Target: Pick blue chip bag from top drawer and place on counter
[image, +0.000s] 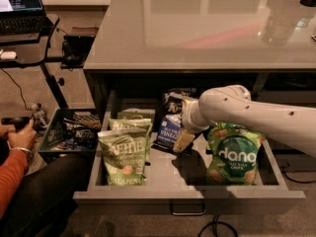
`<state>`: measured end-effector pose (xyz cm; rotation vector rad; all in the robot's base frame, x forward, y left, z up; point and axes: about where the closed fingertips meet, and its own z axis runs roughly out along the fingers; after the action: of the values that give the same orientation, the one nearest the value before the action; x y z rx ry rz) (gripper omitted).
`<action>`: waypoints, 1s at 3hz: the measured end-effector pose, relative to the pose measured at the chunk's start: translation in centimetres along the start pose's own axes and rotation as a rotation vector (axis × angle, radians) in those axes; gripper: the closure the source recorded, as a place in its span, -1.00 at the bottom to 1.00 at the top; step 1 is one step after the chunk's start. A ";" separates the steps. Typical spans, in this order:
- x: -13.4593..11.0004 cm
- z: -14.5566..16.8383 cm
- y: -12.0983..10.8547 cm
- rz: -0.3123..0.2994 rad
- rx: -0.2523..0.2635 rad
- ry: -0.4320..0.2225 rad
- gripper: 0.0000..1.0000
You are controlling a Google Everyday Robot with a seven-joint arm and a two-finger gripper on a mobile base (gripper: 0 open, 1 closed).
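Left of my view: light green jalapeno bag (pixel 123 157) upright, label facing me. Second light green bag (pixel 132 126) just behind it, partly hidden. Right side: green dang bag (pixel 232 155) upright. Gripper (pixel 183 141) low between green bags, nearer dang bag. Further left, on floor: black crate (pixel 53 143) with dark chip bags (pixel 81 132) inside. Top left: open laptop (pixel 19 6) on dark desk (pixel 29 53), screen lit. Bottom edge: cable (pixel 213 225) looping on floor.

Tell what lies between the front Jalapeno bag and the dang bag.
In the camera view: the blue chip bag, with the gripper at its right edge, over the top drawer floor.
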<state>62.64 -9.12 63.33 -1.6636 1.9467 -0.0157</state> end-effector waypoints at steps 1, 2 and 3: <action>0.7 1.0 -0.1 0.002 -0.014 -0.009 -1.00; 0.7 1.0 -0.1 0.002 -0.014 -0.009 -0.64; 0.7 1.0 -0.1 0.002 -0.014 -0.009 -0.15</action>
<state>63.11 -9.38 62.25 -1.6678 1.9463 0.0067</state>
